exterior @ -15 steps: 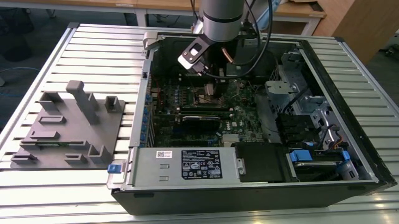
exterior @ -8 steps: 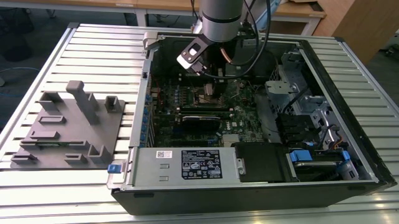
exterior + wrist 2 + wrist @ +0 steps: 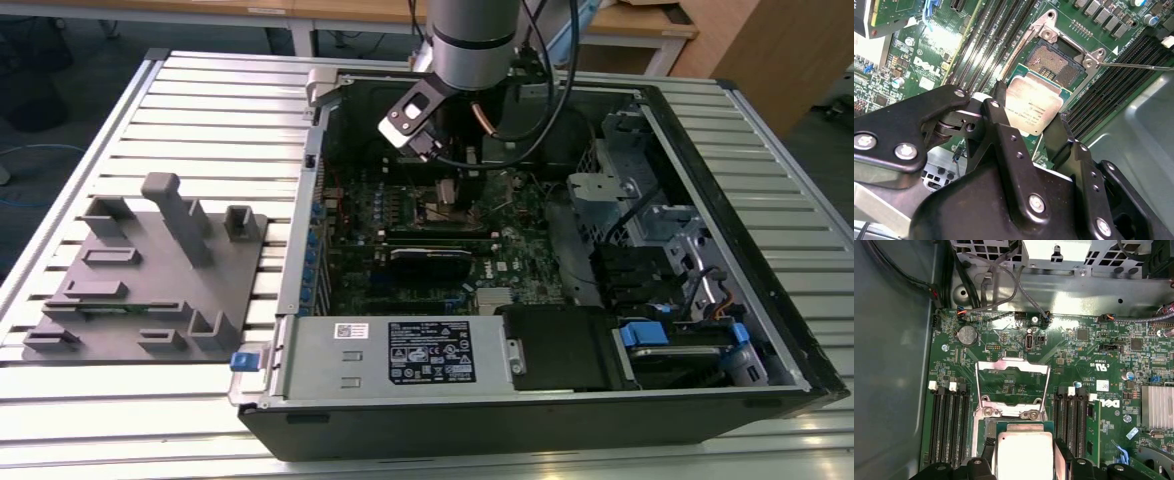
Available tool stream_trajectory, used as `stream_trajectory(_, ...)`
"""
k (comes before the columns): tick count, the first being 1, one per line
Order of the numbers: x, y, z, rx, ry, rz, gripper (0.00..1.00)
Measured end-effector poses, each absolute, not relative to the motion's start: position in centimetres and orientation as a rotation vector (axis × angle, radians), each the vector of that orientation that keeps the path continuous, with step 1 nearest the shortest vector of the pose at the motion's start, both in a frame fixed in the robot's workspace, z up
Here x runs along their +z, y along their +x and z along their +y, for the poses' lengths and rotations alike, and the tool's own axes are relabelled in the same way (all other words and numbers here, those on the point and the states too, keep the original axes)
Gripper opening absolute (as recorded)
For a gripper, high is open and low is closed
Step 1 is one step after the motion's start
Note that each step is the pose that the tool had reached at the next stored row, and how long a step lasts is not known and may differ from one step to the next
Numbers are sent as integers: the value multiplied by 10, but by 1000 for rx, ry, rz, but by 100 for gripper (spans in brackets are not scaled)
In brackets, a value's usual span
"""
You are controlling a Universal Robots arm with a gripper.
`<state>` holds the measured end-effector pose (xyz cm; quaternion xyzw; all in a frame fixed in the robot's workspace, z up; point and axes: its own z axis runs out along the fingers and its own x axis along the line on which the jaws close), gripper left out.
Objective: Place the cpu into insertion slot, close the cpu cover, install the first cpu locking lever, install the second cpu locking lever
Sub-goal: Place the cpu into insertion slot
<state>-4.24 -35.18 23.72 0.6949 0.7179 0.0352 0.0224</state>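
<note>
Second wrist view: long memory slots (image 3: 986, 42) sit beside the insertion slot (image 3: 1054, 62). Gripper (image 3: 1029, 111) hangs near the slot, jaws squeezing the cpu (image 3: 1035, 102).

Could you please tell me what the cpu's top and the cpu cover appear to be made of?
The cpu: its top looks like matte, pale silvery-beige metal, giving a soft, even sheen. The cpu cover: probably thin stamped steel with a bright finish, judging by the glints along its edges.
</note>
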Motion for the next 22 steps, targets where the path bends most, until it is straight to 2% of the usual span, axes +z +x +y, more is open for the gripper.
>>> stream_trajectory(22, 215, -52, -336, 108, 2184, 2193, 54)
